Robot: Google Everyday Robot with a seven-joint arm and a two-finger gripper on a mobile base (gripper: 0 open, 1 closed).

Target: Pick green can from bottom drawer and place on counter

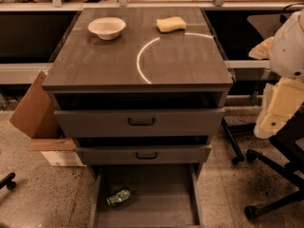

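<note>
Dark grey wood-grain counter (pixel 95 65) carries white bowl (pixel 107 27) and yellow sponge (pixel 171 23). Shiny green can (pixel 118 197) lies on its side in the open grey bottom drawer (pixel 161 198). Cream gripper (pixel 279 112) at right edge, well apart; it is open.

A cardboard box (pixel 33 110) and chair base (pixel 273 168) stand on speckled floor (pixel 42 201).

light warm, dim, from above | deep shadow under counter (pixel 95 63) lip | gripper in frame
</note>
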